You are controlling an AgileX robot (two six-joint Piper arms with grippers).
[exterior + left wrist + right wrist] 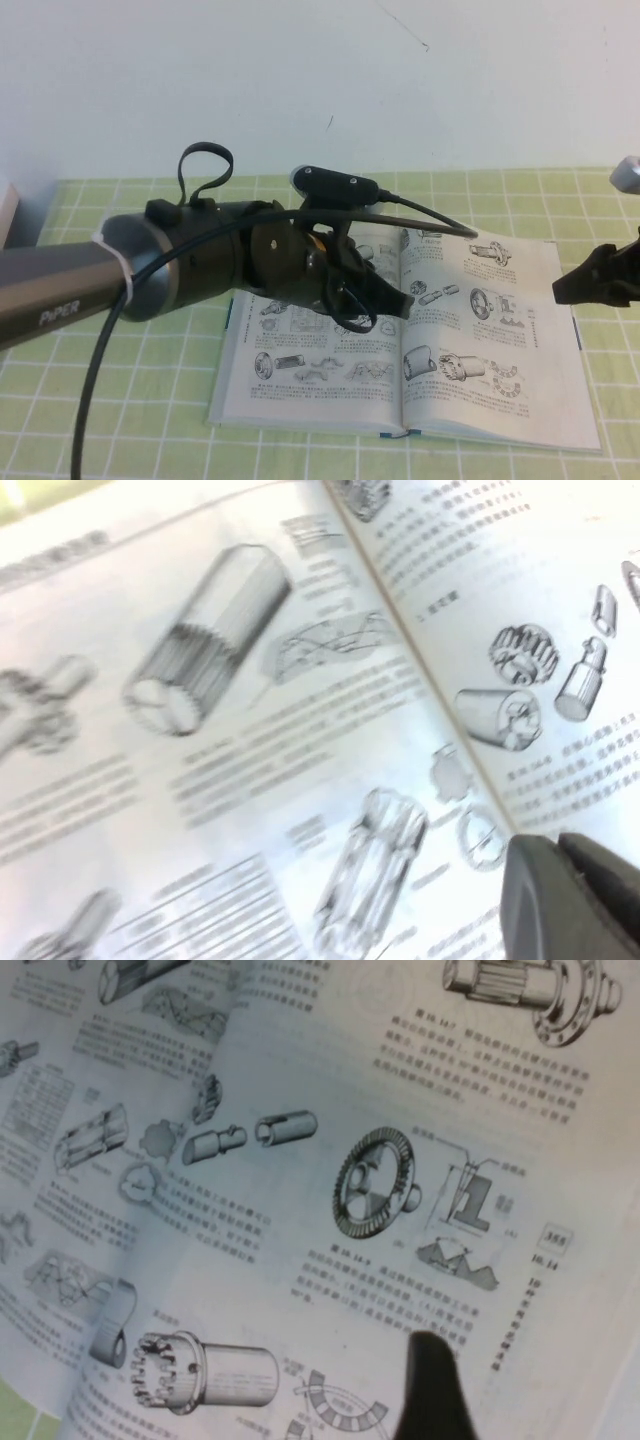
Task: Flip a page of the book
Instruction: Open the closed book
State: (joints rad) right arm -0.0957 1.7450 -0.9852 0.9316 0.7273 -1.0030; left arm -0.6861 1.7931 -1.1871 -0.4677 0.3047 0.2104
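Note:
The book [300, 392] lies open and flat on the green checked table. Its left sheet [200, 740] shows long shafts and cylinders. The page [505, 330] is the right-hand sheet, printed with a gear and round couplings, and lies flat; it fills the right wrist view [300, 1210]. My left gripper [398, 300] is shut and empty, low over the book next to the spine; in the left wrist view [565, 885] its tips are together above the paper. My right gripper [566, 288] hovers over the page's outer right edge, also seen in the right wrist view [430, 1380].
The green checked tablecloth [120, 400] surrounds the book. A white wall [300, 80] stands behind the table. The left arm's black cable [95, 380] hangs over the table's left front. A pale object [8, 205] sits at the far left edge.

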